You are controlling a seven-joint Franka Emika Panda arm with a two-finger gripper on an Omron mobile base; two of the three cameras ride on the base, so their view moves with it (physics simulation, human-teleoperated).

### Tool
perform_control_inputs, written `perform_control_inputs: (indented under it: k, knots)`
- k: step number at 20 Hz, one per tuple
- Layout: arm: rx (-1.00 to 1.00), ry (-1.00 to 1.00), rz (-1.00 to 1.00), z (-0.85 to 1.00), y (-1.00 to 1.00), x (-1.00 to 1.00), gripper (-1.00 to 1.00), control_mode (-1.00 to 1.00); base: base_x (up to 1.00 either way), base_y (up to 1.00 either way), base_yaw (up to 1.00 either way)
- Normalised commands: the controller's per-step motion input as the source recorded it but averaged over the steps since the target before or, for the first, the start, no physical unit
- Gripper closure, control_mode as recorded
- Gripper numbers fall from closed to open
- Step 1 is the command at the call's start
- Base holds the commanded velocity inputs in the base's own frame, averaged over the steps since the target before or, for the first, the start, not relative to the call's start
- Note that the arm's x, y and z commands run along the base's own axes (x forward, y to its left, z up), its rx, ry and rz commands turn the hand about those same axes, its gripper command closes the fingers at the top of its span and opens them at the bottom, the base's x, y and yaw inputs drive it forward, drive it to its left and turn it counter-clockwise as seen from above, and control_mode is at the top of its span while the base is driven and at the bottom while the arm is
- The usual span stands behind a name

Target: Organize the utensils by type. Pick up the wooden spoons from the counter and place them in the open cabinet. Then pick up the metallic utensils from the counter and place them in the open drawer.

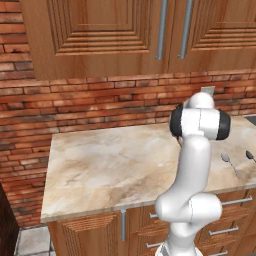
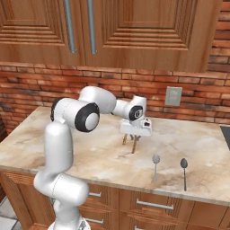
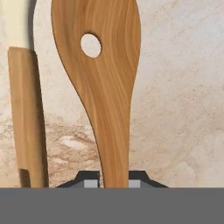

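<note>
A wooden spoon (image 3: 103, 74) with a wide brown blade and a round hole lies on the counter (image 3: 179, 87). My gripper (image 3: 113, 181) is shut on its narrow handle, one dark fingertip pressed to each side. Beside it lies a second wooden spoon (image 3: 26, 113), with a brown handle and a cream bowl. In the right base view my gripper (image 2: 134, 136) points down at the counter (image 2: 81, 152), with both wooden spoons (image 2: 133, 145) just under it. Two thin metallic utensils (image 2: 156, 160) (image 2: 183, 164) lie nearer the front edge, to its right. They also show as metal spoons (image 1: 227, 159) in the left base view.
Closed wooden wall cabinets (image 2: 134, 31) with steel bar handles hang above the brick wall. A grey outlet plate (image 2: 173, 95) sits on the wall. Drawer fronts with bar handles (image 2: 155, 205) run under the counter. A dark stovetop corner (image 2: 226, 132) shows at the right.
</note>
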Motion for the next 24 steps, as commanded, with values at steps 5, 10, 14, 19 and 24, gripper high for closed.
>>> perform_control_inputs:
  k: [5, 10, 14, 19, 24]
  knots:
    - [0.0, 0.0, 0.12, 0.4, 0.26, -0.47, 1.0, -1.0, 0.0, 0.0, 0.0]
    - [-0.03, -0.02, 0.11, 0.37, 0.27, -0.64, 1.0, -1.0, 0.0, 0.0, 0.0]
    - [0.0, 0.0, 0.13, 0.51, 0.21, -0.56, 1.0, -1.0, 0.0, 0.0, 0.0]
    - [0.0, 0.0, 0.14, 0.62, 0.28, -0.62, 1.0, -1.0, 0.0, 0.0, 0.0]
    - [0.0, 0.0, 0.14, 0.45, 0.38, -0.72, 1.0, -1.0, 0.0, 0.0, 0.0]
